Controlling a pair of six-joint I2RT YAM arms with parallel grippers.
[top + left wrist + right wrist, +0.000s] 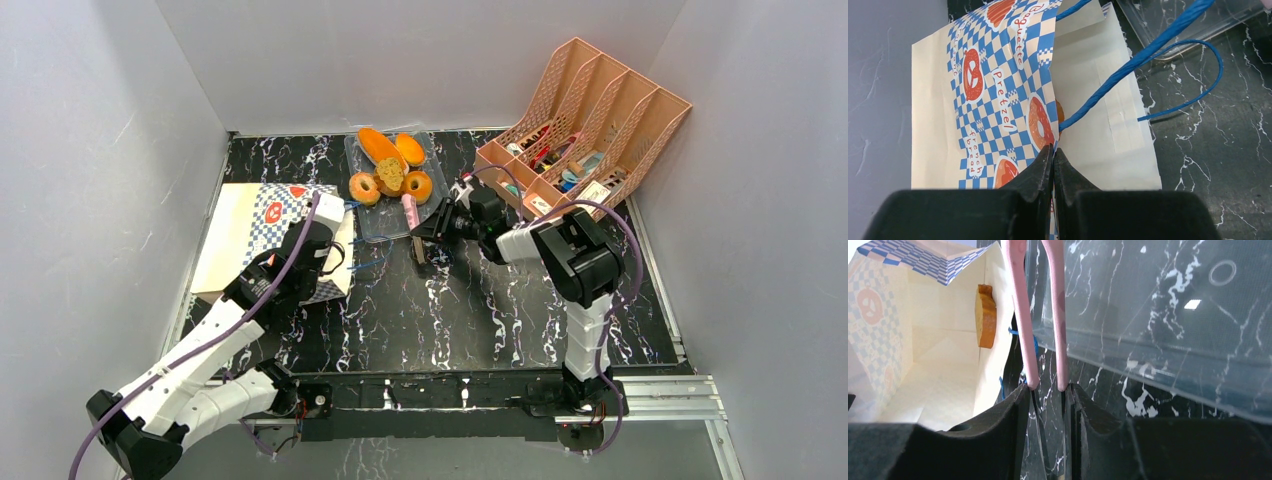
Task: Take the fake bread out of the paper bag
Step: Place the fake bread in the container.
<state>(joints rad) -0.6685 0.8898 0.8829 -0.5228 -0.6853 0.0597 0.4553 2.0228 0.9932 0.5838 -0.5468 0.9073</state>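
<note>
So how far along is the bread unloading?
Done: several pastries sit on the clear tray. In hand: the left end effector pinches the paper bag at its mouth, and the right end effector grips pink tongs. Left: at least one toast slice is inside the bag.

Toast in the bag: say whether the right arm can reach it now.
Probably yes. The left gripper pinches the bag at its rim, the mouth gapes toward the right gripper, and the toast shows inside, just beside its tongs; only the bag's near edge needs clearing.
</note>
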